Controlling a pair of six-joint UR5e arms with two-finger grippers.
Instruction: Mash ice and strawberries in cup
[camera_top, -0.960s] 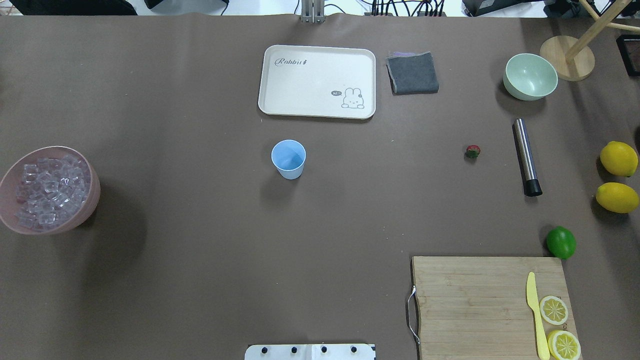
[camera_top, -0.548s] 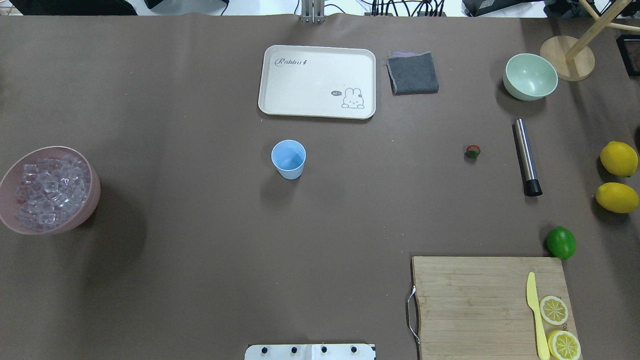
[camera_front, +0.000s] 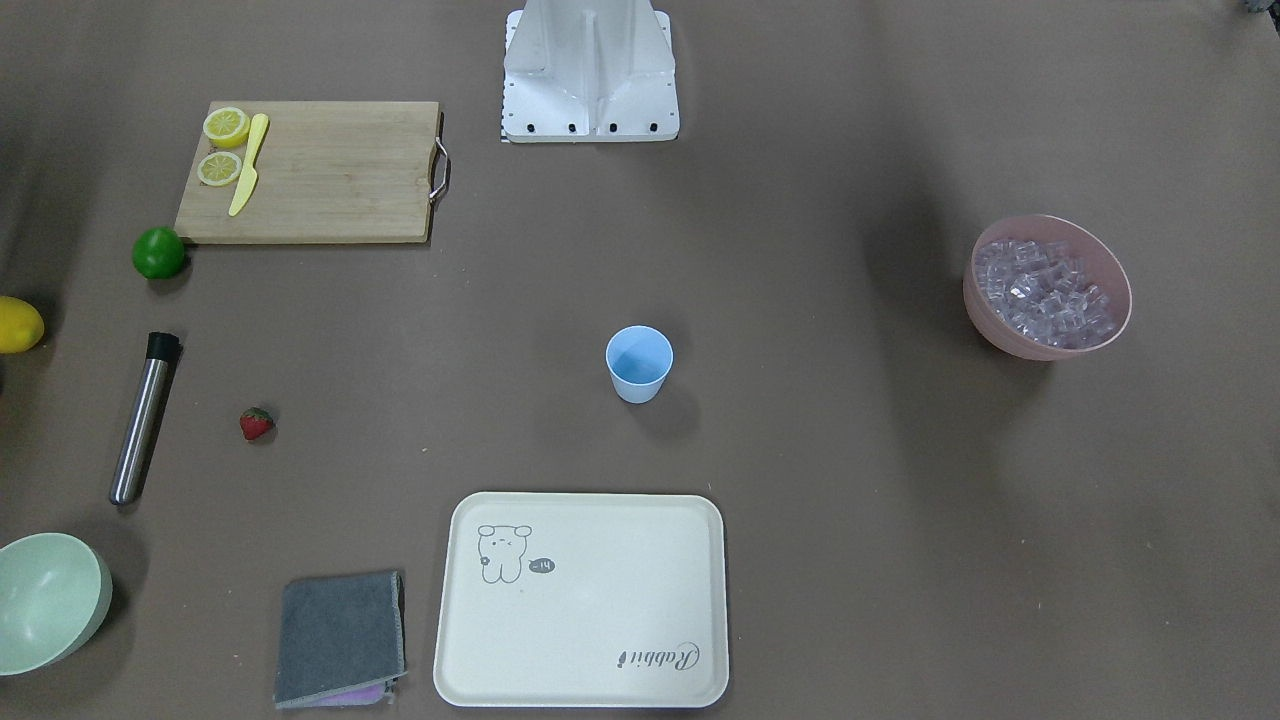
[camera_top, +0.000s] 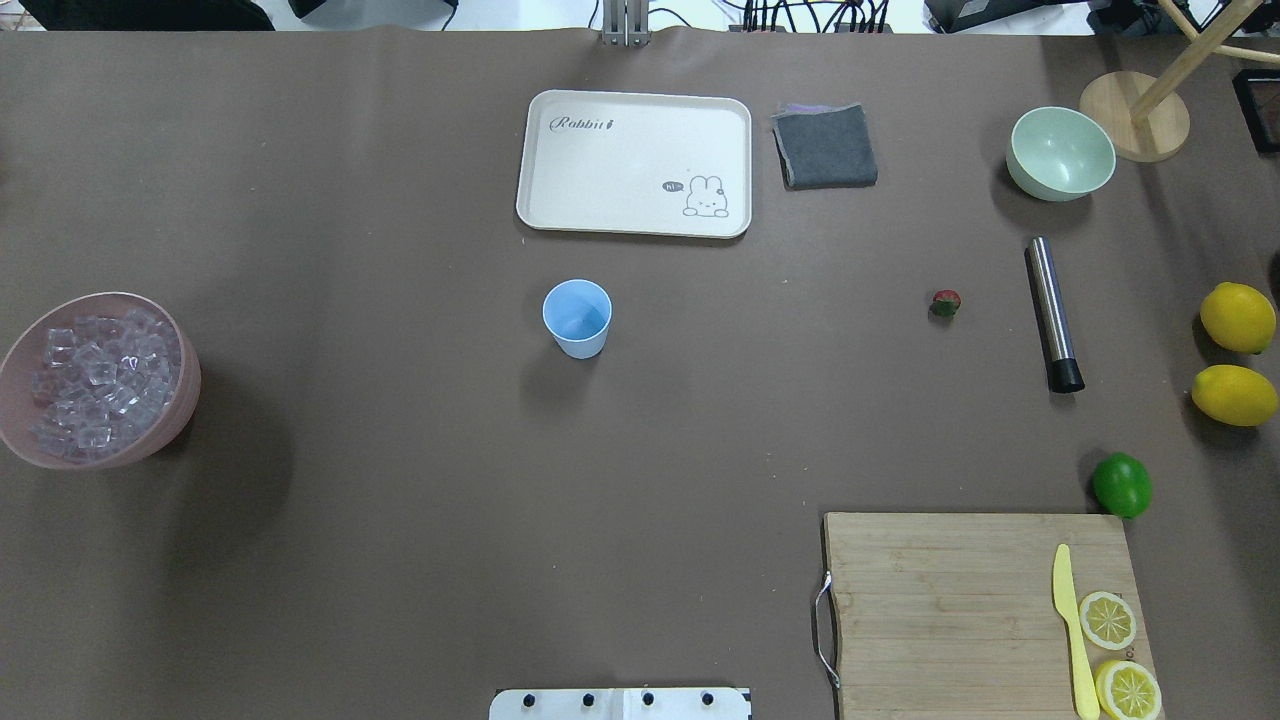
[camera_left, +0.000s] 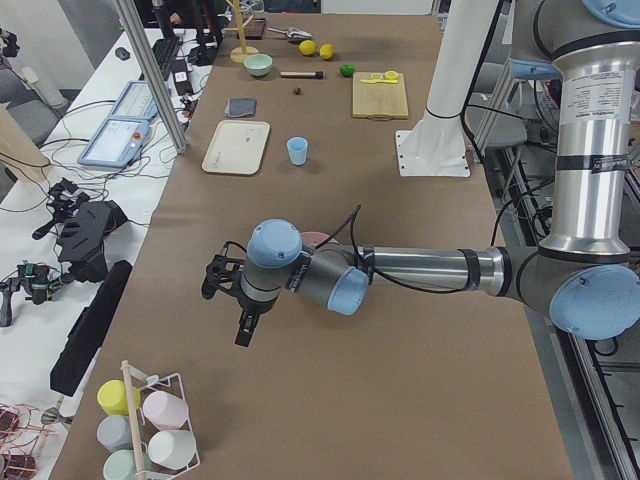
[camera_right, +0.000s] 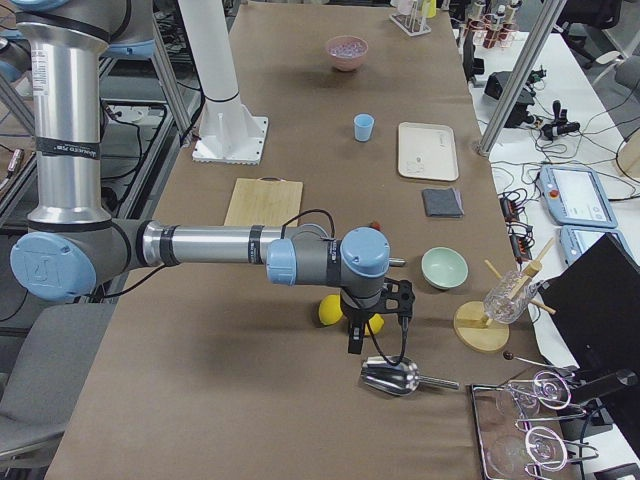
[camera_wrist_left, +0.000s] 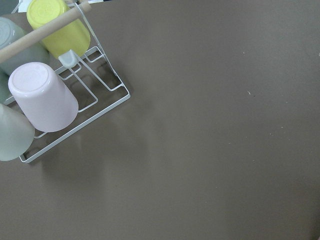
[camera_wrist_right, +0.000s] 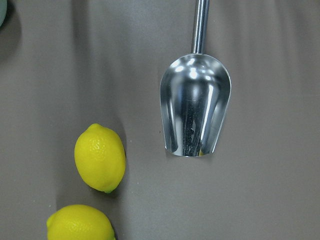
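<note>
Nothing on the table has shifted in the last second: the cup stands empty mid-table, the strawberry lies well to its right, and the ice is heaped in the pink bowl. So I'd say nothing has started yet; loading and mashing both remain. The left gripper and right gripper hang over opposite table ends with nothing visibly held, and both are wide open. A plain brown cover lies over the table, with cluttered benches alongside.

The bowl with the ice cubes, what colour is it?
The bowl is pink; the ice inside is clear. Best seen in the exterior front-facing view.
</note>
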